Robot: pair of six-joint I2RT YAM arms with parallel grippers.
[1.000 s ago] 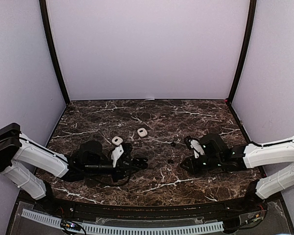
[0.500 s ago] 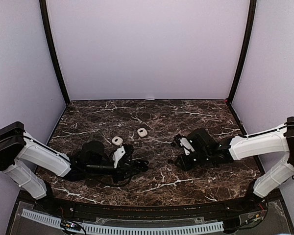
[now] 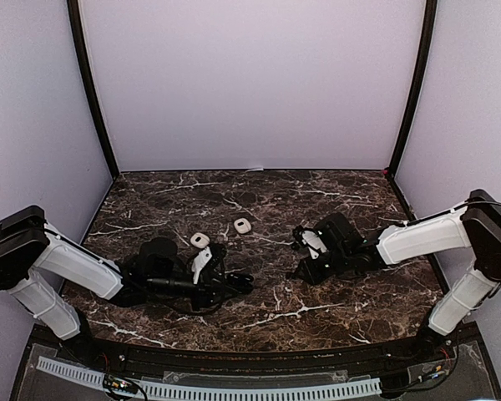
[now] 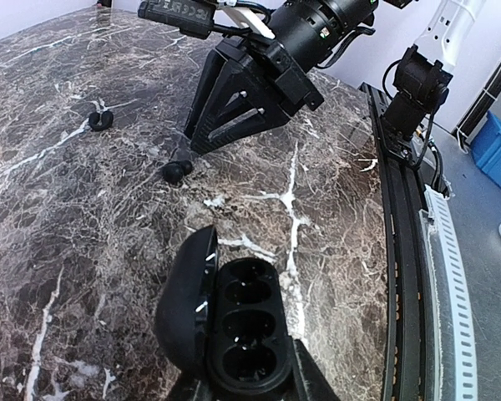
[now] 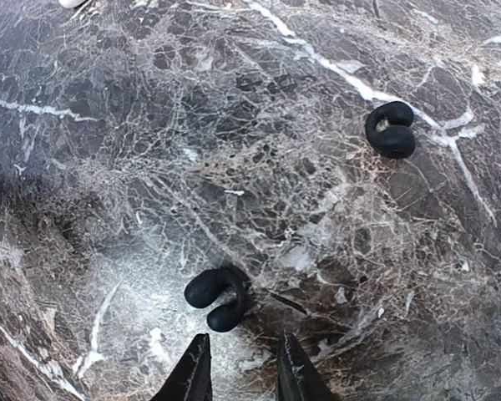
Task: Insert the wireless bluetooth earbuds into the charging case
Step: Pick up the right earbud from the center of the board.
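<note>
My left hand is clenched on the open charging case, lid tipped back, wells bare. Beyond the case, my right hand hangs with its fingers narrowly parted and nothing between them, tips just short of the nearer black earbud. The second black earbud lies farther from the case. That gap looks barely wider than the bud. If I descend off-centre, a fingertip could nudge it skidding over the slick tabletop. Pinching one curved lobe might squirt it out, or leave it twisted wrong for the well.
</note>
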